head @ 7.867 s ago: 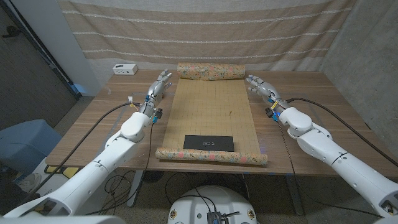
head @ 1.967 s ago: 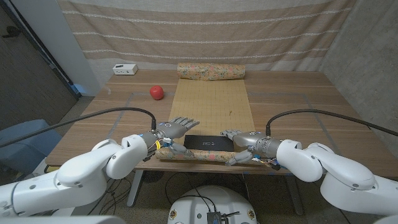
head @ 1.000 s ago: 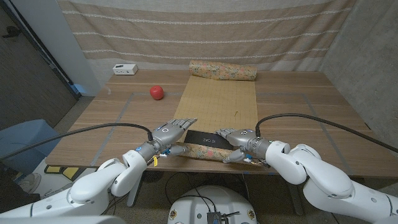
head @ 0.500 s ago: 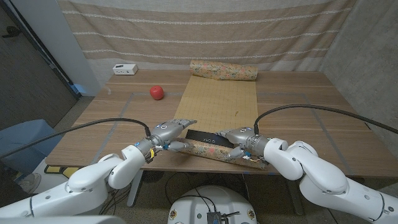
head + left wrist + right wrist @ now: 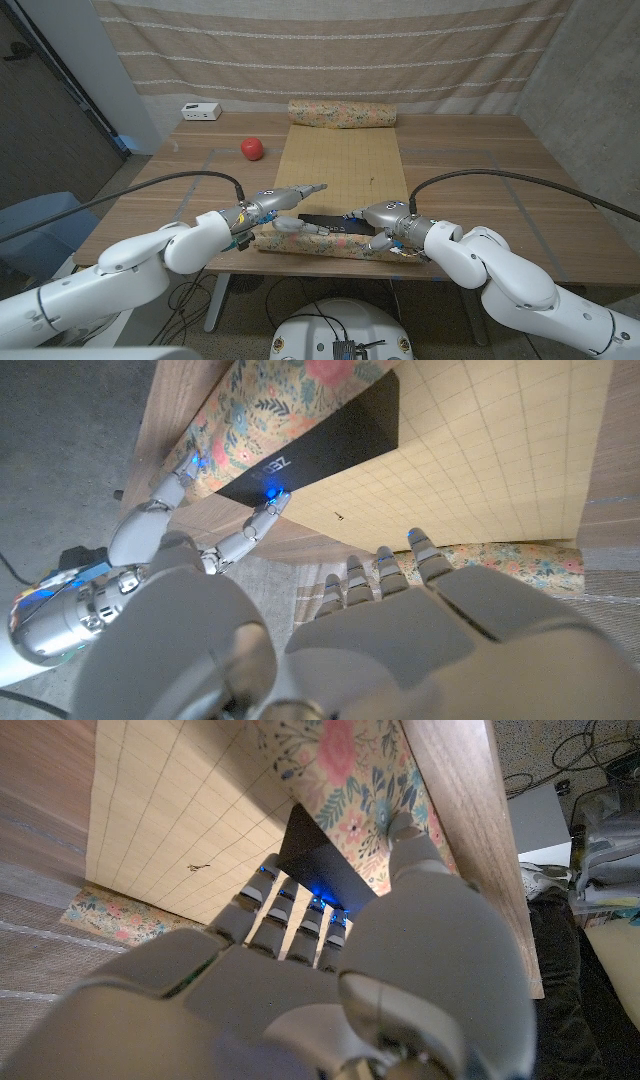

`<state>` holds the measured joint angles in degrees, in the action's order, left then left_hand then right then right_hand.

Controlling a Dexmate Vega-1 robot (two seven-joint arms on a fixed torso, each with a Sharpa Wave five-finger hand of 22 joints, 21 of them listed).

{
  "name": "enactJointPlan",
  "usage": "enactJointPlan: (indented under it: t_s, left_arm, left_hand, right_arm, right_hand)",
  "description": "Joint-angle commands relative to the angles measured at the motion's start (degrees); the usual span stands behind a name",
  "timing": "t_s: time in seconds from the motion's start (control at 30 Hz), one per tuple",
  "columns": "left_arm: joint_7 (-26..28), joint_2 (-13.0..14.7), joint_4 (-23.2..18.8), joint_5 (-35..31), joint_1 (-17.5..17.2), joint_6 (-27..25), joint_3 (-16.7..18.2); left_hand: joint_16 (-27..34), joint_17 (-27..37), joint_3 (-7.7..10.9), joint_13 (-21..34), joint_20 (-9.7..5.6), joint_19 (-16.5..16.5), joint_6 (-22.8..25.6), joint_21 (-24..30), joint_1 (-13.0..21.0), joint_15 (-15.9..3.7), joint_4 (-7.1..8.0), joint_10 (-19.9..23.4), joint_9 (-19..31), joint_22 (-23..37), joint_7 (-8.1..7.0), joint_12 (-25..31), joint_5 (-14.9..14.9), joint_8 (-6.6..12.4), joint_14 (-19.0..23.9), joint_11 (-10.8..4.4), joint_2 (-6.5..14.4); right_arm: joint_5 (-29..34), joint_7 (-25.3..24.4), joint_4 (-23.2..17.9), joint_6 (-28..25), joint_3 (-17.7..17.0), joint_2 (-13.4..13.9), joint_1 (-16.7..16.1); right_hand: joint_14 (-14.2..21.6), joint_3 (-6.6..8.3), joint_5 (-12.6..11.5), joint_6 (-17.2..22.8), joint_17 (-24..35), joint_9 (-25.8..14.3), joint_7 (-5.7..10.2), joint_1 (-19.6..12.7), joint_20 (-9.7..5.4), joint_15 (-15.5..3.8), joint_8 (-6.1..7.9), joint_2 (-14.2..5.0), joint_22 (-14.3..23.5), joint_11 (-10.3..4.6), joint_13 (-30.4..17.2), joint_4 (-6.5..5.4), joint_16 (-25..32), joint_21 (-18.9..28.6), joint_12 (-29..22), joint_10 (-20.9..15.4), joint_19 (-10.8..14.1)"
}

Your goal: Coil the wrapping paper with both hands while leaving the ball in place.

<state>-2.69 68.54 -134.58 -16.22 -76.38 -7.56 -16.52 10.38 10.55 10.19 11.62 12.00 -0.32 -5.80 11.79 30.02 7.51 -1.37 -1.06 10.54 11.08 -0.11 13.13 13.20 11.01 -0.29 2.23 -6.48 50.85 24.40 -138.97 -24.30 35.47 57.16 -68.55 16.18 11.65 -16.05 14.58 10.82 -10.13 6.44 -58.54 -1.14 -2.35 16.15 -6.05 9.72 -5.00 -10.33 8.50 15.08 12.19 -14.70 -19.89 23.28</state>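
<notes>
So the wrapping paper (image 5: 343, 172) is a long sheet lying flat down the middle of the table (image 5: 480, 180), grid side up, with a floral roll at the far end (image 5: 341, 114) and another curl at the near edge (image 5: 325, 243). A black ZED box (image 5: 325, 221) sits on the sheet just beyond that near curl.

My guess is it's light, thin stuff that creases easily and springs back if you let go, and slides a bit on wood. The place to take it is the near roll itself, one hand toward each end, rolling evenly so it doesn't go cone-shaped.

The left hand (image 5: 272, 205) hovers over the left end of the near roll, fingers stretched out toward the far side, thumb down near the roll, not gripping anything as far as I can see. The right hand (image 5: 385, 222) rests on the right end, fingers touching the box, thumb against the floral roll's near side in the right wrist view; whether it's really clamping, I can't tell.

The ball (image 5: 251, 148) sits far left, well apart from the paper.
</notes>
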Motion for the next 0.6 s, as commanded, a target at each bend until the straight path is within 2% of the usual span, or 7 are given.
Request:
enactJointPlan:
  t_s: [0.03, 0.1, 0.23, 0.47, 0.6]
  left_arm:
    - [-10.0, 4.0, -7.6, 5.2, 3.0, -6.1, 2.3]
    - [-11.9, 5.2, -9.8, 3.8, 4.0, -9.1, 1.5]
    - [-14.8, 5.9, -13.2, -3.1, 6.7, -15.2, -2.8]
    - [-17.9, 3.6, -14.1, -19.6, 9.5, -20.6, -11.3]
    - [-22.5, 1.2, -13.7, -25.6, 11.0, -20.1, -15.0]
  left_hand:
    - [-0.1, 0.2, 0.35, 0.2, 0.18, -0.5, -2.1, -0.1, 0.7, 0.8, -0.04, -1.8, 0.2, 0.1, 0.25, -0.8, 0.9, -0.46, -1.5, 0.87, 1.7]
    - [-0.1, 0.2, 0.48, 0.2, 0.18, -0.7, -2.7, -0.1, 1.0, 0.97, -0.14, -2.0, 0.2, 0.1, 0.79, -0.8, 1.0, -0.56, -1.6, 1.21, 2.1]
    - [-0.2, 0.1, 0.42, 0.4, 0.19, -2.0, -5.8, -0.4, 2.5, 1.9, -0.96, -4.7, 0.2, 0.0, 1.82, -1.6, 1.7, -0.9, -3.5, 2.17, 2.1]
    - [0.2, 0.1, 0.44, 0.4, 0.12, -2.0, -7.1, -0.2, 4.4, 1.63, -2.04, -5.4, 0.3, 0.1, 2.43, -1.5, 2.2, -0.71, -3.4, 2.12, 1.8]
    - [-0.1, 0.1, -0.02, 0.6, 0.21, -2.8, -11.5, -0.3, 7.0, 2.25, -3.56, -9.1, 0.3, 0.1, 3.3, -2.1, 3.2, -1.01, -5.3, 3.46, 0.9]
  right_arm:
    - [-1.2, -1.2, 1.2, 1.3, -0.9, -0.3, -0.5]
    - [-1.3, -1.4, 1.2, 1.3, -1.0, -0.3, -0.6]
    - [-1.5, -1.5, 1.3, 1.3, -1.2, -0.3, -0.6]
    - [-1.8, -1.5, 1.4, 1.5, -1.1, -0.4, -0.3]
    - [-1.9, -1.5, 1.3, 1.5, -1.2, -0.4, -0.2]
  right_hand:
    - [0.8, -0.14, 0.4, 6.6, 0.2, -0.2, 2.38, -1.1, -0.03, -5.65, -0.12, -1.7, 0.3, -4.21, -0.4, -0.28, 0.3, 0.0, 0.1, -5.4, 0.8]
    - [0.8, -0.24, 0.5, 6.3, 0.3, -0.2, 2.14, -1.1, 0.04, -5.48, -0.35, -1.74, 0.3, -4.07, -0.4, -0.39, 0.3, 0.0, 0.2, -5.3, 0.8]
    - [0.6, -0.38, 0.6, 6.3, 0.3, -0.2, 2.06, -1.0, 0.04, -5.26, -0.58, -1.79, 0.3, -3.94, -0.4, -0.49, 0.2, 0.0, 0.5, -5.1, 0.9]
    - [0.5, -0.6, 0.9, 5.9, 0.3, -0.3, 1.65, -1.0, 0.05, -5.21, -1.11, -1.86, 0.3, -3.67, -0.4, -0.61, 0.0, -0.1, 1.1, -4.6, 1.0]
    - [0.5, -0.71, 1.0, 5.8, 0.3, -0.3, 1.48, -1.1, 0.0, -5.24, -1.4, -1.87, 0.3, -3.66, -0.4, -0.61, 0.0, -0.1, 1.3, -4.6, 1.1]
